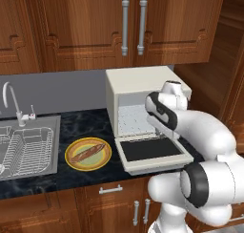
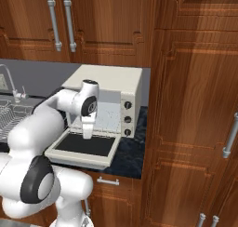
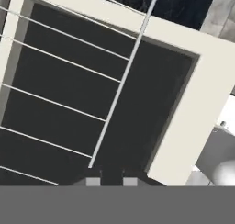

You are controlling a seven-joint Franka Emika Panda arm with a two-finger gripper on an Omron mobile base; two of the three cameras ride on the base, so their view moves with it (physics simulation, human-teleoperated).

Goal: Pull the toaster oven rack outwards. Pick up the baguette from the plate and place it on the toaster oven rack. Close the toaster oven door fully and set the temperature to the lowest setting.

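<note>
My gripper point(image 3: 111, 176) nearly shut at thin light-grey wire toaster oven rack point(image 3: 69, 76)'s front bar, grip unclear; rack prob light, stiff, slick; take front bar mid.

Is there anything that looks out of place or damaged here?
Nothing stands out. The oven door lies open and flat, the bread rests on its plate, and the gripper is at the rack.

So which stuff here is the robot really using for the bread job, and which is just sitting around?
For the job:
- boxy cream-white toaster oven
- its dark-glass door, folded down open
- thin grey wire rack
- slim brown baguette
- round yellow-rimmed plate under it

Just sitting around:
- silver wire dish basket
- curved metal tap
- brown wooden cabinets
</note>
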